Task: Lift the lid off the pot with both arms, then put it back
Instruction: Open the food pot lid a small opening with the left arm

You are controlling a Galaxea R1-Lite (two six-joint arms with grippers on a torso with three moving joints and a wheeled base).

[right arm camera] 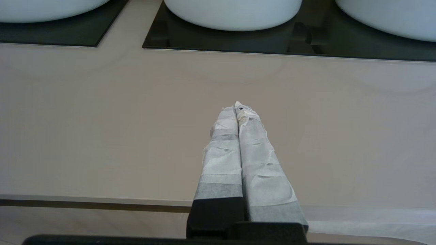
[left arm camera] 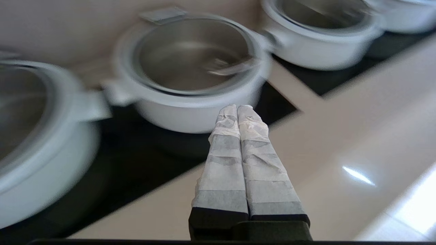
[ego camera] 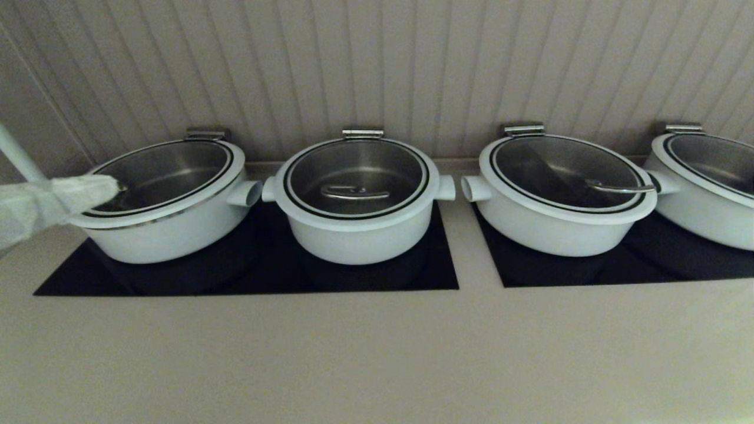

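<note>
The pot (ego camera: 359, 235) is the white one, second from the left on a black hob. The glass lid (ego camera: 365, 162) sits on it, with its arched steel bar handle (ego camera: 355, 192) at the centre. My left gripper (ego camera: 112, 187), its fingers wrapped in white, is shut and empty at the far left, in front of the leftmost pot. In the left wrist view the left gripper (left arm camera: 237, 107) points at the pot (left arm camera: 184, 112) and its lid (left arm camera: 190, 61), short of both. My right gripper (right arm camera: 237, 107) is shut and empty above the bare counter, out of the head view.
White pots stand left (ego camera: 165, 229) and right (ego camera: 554, 224) of the pot, with another at the far right (ego camera: 707, 200). Two black hob plates (ego camera: 447, 277) are set in the beige counter (ego camera: 377, 353). A ribbed wall stands close behind. The counter's front edge (right arm camera: 85, 200) shows in the right wrist view.
</note>
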